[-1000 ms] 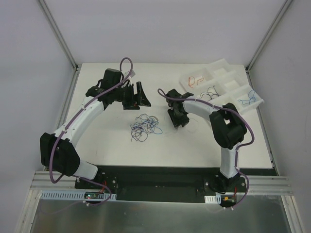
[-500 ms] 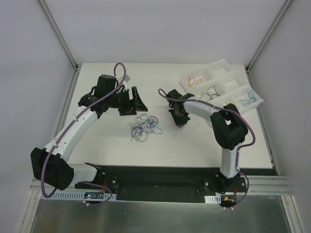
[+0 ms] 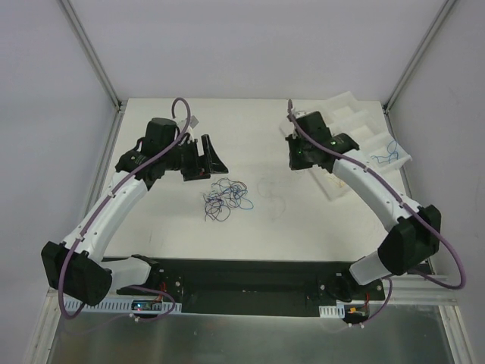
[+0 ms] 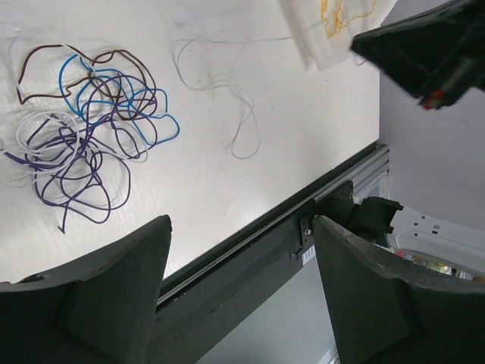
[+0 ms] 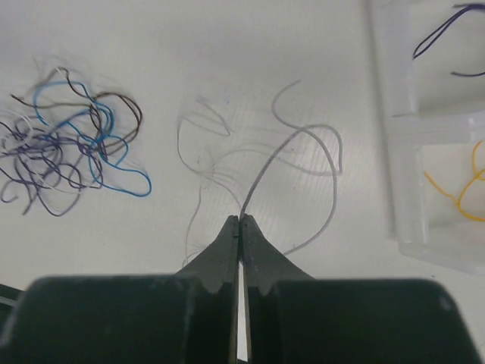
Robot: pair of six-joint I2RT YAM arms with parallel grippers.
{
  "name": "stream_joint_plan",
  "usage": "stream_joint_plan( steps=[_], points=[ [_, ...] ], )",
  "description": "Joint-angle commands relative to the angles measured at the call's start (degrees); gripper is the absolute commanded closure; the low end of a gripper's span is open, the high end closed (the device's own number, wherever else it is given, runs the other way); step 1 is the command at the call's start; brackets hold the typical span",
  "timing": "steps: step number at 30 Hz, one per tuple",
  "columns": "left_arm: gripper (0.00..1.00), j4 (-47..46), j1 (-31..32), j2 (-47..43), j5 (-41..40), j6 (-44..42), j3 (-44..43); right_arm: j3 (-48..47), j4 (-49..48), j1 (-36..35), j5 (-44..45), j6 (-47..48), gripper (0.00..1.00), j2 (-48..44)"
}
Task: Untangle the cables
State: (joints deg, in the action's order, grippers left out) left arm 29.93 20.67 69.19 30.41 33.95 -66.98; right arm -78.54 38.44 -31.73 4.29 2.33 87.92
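Note:
A tangle of blue, purple, brown and white cables lies on the white table; it also shows in the left wrist view and the right wrist view. My right gripper is shut on a thin white cable, which loops away from the fingertips above the table. In the top view the right gripper hangs beside the tray's near-left corner. My left gripper is open and empty, above and behind the tangle; the left wrist view shows nothing between its fingers.
A white compartment tray stands at the back right, with a blue cable, a purple cable and a yellow cable in separate compartments. Faint white strands lie right of the tangle. The table's black front rail is near.
My right gripper has risen from the table right of the tangle and swung back right to the tray, with the white cable in it. The left gripper drifted slightly left.

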Motion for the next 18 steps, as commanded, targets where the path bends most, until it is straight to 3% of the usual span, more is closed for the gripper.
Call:
stream_joint_plan(
  steps=[1,5,9,18],
  points=[
    [0.25,0.1,0.5,1.6,-0.1,-1.0,-2.7,-4.5,0.7,4.9,-2.6,-2.1,0.99,-4.9],
    [0.25,0.1,0.5,2.2,-1.7,-1.7,-3.2,-11.5,3.2,9.8,-5.8,-4.6,1.0,-4.3],
    [0.25,0.2,0.5,3.3,0.0,-2.5,-4.1,-15.8,3.4,10.5,-8.8,-5.2,1.0,-2.8],
    [0.26,0.1,0.5,8.4,3.7,-3.2,-7.0,-2.6,2.6,8.4,-15.5,-5.7,0.97,3.1]
  ],
)
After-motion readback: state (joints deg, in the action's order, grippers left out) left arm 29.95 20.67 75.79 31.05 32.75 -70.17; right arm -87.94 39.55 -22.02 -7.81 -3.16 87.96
